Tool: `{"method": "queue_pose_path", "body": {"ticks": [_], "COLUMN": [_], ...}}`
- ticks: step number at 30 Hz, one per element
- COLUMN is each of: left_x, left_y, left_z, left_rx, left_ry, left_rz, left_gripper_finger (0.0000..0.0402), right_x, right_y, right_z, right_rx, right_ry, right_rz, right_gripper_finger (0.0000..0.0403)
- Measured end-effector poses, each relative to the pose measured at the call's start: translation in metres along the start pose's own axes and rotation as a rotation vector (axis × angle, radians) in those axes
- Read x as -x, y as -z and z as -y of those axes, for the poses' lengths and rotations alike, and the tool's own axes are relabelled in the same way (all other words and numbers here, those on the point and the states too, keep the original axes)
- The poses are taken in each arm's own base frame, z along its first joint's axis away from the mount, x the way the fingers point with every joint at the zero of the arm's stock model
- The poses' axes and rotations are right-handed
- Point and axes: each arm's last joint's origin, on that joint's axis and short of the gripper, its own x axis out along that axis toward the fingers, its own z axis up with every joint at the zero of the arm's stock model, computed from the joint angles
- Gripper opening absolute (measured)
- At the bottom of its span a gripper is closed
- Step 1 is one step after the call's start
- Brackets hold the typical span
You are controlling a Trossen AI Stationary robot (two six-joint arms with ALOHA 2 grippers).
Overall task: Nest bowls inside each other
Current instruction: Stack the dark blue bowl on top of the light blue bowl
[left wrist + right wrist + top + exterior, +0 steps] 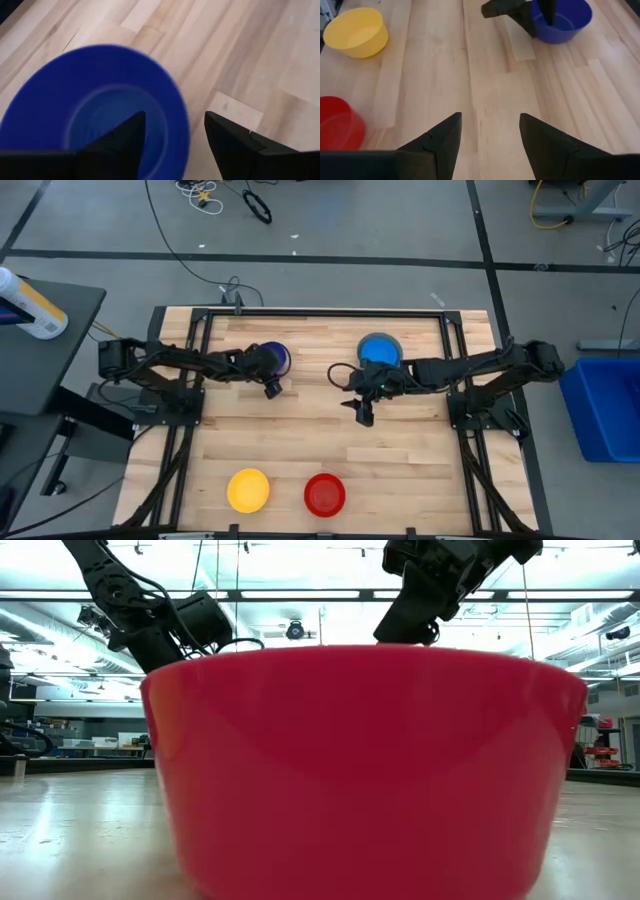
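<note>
A dark blue bowl (pixel 272 358) (pixel 95 105) stands upright on the wooden table, left of centre toward the far side. My left gripper (pixel 272 388) (pixel 175 117) is open astride its rim, one finger over the inside and one outside. My right gripper (pixel 362 415) (pixel 490 120) hangs open over bare wood at the table's middle. Behind it a light blue bowl (pixel 380 350) appears to sit inside a grey one. A yellow bowl (pixel 248 490) (pixel 356 31) and a red bowl (pixel 324 494) (pixel 365 770) stand near the front edge.
The red bowl fills the low view and hides most of the table there. Black frame rails (pixel 320 313) run along the table's far edge and sides. Bare wood (pixel 300 435) lies between the two arms and the front bowls.
</note>
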Motion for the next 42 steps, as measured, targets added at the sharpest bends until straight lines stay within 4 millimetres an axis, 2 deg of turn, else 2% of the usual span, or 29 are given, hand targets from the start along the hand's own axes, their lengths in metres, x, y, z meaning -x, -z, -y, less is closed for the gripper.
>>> {"method": "queue_pose_path", "body": {"ticks": [5,10,11,16,22,24,30,33,35,39,42], "left_x": [0.0,0.0,0.0,0.0,0.0,0.0,0.0,0.0,0.0,0.0,0.0], "left_y": [0.0,0.0,-0.001,-0.002,-0.001,0.0,-0.001,-0.001,-0.002,-0.002,-0.002], "left_z": [-0.001,-0.001,-0.001,-0.001,-0.001,0.0,0.0,0.0,0.0,0.0,0.0], "left_rx": [-0.009,-0.047,-0.051,-0.067,-0.065,-0.065,-0.06,-0.057,-0.056,-0.056,-0.056], "left_ry": [-0.006,-0.006,-0.012,-0.01,-0.007,-0.005,0.003,0.004,0.007,0.008,0.007], "left_rz": [-0.001,0.001,0.007,0.015,0.017,0.021,0.031,0.039,0.045,0.045,0.043], "left_gripper_finger": [0.015,0.0027,0.0016,0.0008,0.0006,0.0006,0.0006,0.0006,0.0006,0.0006,0.0006], "right_x": [0.0,0.001,0.002,0.008,0.038,0.043,0.044,0.045,0.051,0.078,0.121], "right_y": [0.001,0.004,0.004,-0.002,-0.018,-0.019,-0.021,-0.024,-0.022,-0.013,-0.012], "right_z": [-0.007,-0.018,-0.021,-0.042,-0.077,-0.084,-0.079,-0.07,-0.065,-0.06,-0.049], "right_rx": [-0.011,0.015,0.028,0.205,0.58,0.612,0.429,0.469,0.385,0.275,0.17], "right_ry": [-0.015,-0.046,-0.062,-0.186,-0.287,-0.29,-0.088,0.103,0.218,0.411,0.314], "right_rz": [-0.002,-0.014,-0.015,0.086,0.403,0.442,0.431,0.437,0.416,0.379,0.483], "right_gripper_finger": [0.0203,0.0198,0.0197,0.019,0.0164,0.0155,0.0132,0.0129,0.013,0.013,0.0129]}}
